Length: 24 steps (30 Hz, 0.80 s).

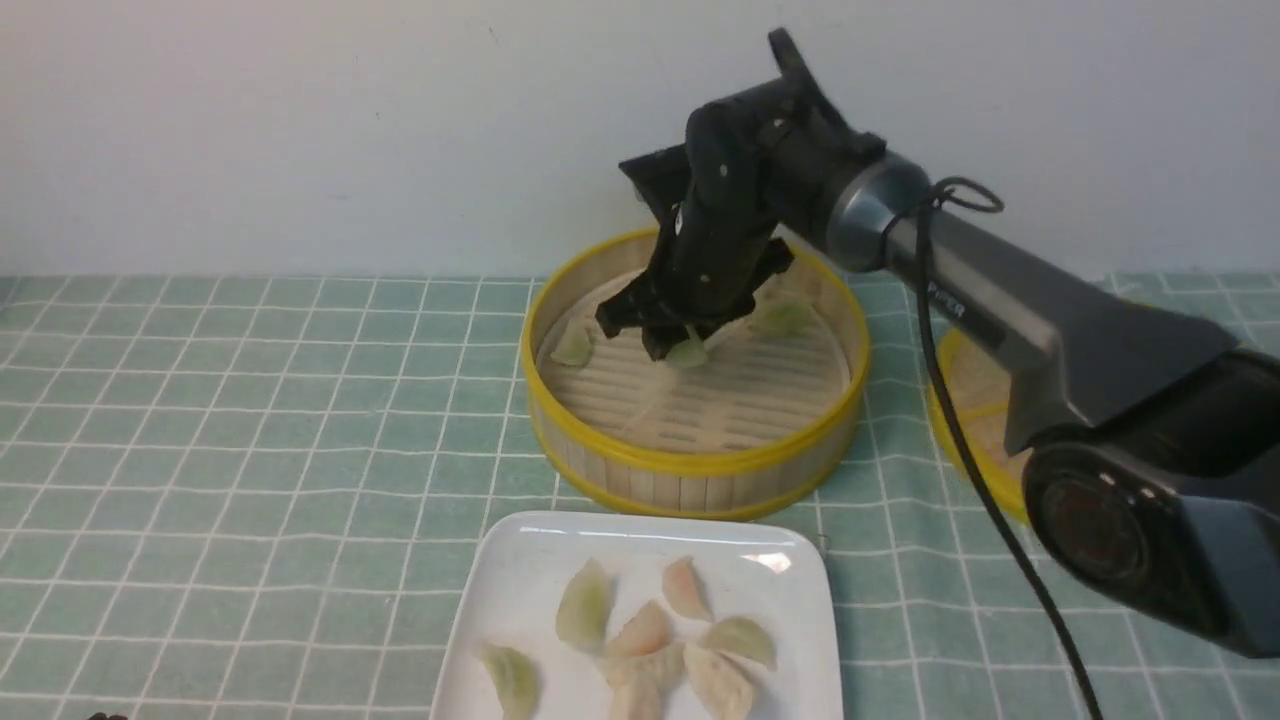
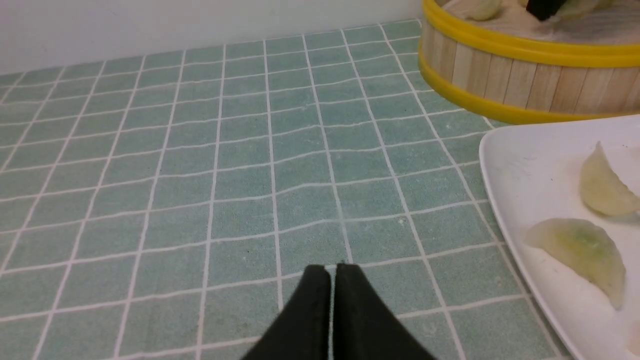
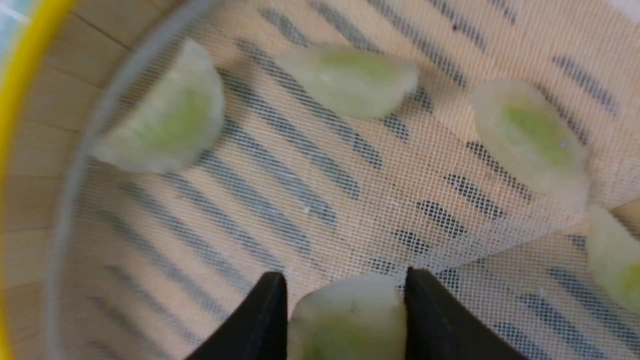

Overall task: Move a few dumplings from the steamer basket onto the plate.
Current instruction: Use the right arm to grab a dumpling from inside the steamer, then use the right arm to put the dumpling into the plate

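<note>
Inside the steamer basket point(image 1: 690, 462), the right pincer point(image 3: 346, 275) clasps a pale green dumpling point(image 3: 347, 325) on the mesh liner point(image 3: 350, 210); squeeze gently, lift straight up over the rim, then carry to the plate point(image 1: 520, 570); left pincer point(image 2: 332, 272) sits clenched, empty

**Bare wall, checked green cloth**

Behind the right pincer point(image 1: 670, 345) we find a plain off-white wall point(image 1: 300, 120), smooth but for a few faint specks. It meets the table top in a straight line a little beyond the pincer. To the pincer's left, to its right and on its near side spreads a pale green cloth ruled into squares by thin white lines point(image 1: 250, 420). Under the left pincer point(image 2: 332, 270) we see the same cloth close up. Its surface looks slightly fuzzy, and the white lines waver ahead of the fingertips, so it does not lie quite flat. The light is soft and even; we make out only weak shadows on the cloth.
</note>
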Tool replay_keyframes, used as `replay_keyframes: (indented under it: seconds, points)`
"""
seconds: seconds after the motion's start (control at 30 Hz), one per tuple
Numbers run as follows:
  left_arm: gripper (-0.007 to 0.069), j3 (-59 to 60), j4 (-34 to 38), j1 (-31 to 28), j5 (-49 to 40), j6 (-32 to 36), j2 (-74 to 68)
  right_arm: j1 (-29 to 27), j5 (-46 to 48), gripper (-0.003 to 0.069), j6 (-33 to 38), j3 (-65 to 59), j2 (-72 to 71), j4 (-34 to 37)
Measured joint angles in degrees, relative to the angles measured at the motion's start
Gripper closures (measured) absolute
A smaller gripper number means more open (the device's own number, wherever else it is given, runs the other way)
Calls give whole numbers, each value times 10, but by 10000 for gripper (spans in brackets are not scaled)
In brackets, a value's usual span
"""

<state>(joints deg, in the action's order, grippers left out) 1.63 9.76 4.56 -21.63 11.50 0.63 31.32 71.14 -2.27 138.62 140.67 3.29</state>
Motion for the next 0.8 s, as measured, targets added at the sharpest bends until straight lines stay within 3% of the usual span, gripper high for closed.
replay_keyframes:
  seconds: [0.23,0.43,0.63,0.8]
  points:
    - [631,0,0,0,0,0,0,30,0,384,17,-112,-138,34]
    - [631,0,0,0,0,0,0,83,1,384,23,-385,-286,44]
    - [631,0,0,0,0,0,0,94,-46,384,23,-518,-283,34]
    - [631,0,0,0,0,0,0,78,-88,373,23,-531,-251,22]
